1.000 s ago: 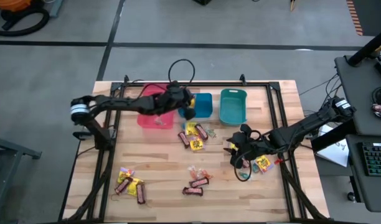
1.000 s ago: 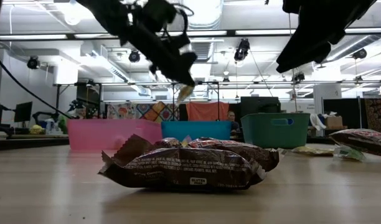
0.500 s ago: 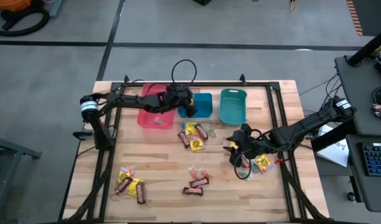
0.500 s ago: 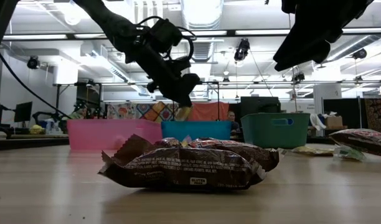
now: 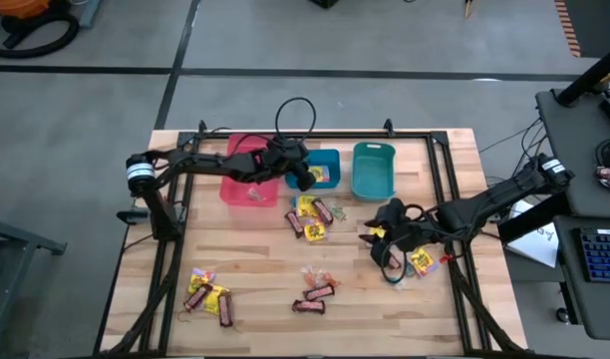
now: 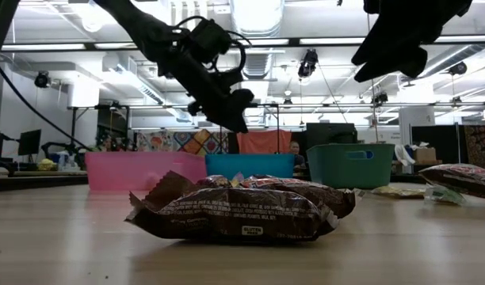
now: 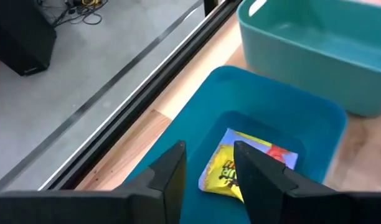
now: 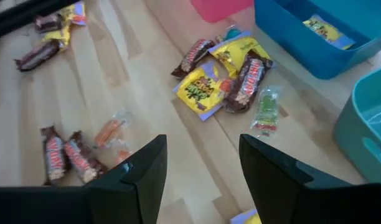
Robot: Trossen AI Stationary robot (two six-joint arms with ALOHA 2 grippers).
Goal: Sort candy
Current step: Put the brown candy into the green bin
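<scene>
My left gripper [image 5: 303,176] hangs open above the blue bin [image 5: 325,168], its fingers apart with nothing between them. A yellow candy packet [image 7: 248,163] lies flat on that bin's floor, below the fingers. My right gripper [image 5: 378,239] stands open above the table's right half with nothing between its fingers. Beside it on the wood lies another yellow packet [image 5: 421,262]. A mixed heap of yellow packets and dark bars [image 8: 225,71] lies in front of the bins. More candy lies near the front left [image 5: 207,294] and front middle [image 5: 315,294].
A pink bin [image 5: 243,172] stands to the left of the blue one, and a teal bin [image 5: 373,170] to its right, all along the far side. A black frame rail [image 5: 440,189] runs along the table's edges. A dark bar [image 6: 234,212] lies close to the low camera.
My left gripper has dipped toward the blue bin and let go of the yellow packet that hung below its fingers. The packet now lies inside the blue bin.
</scene>
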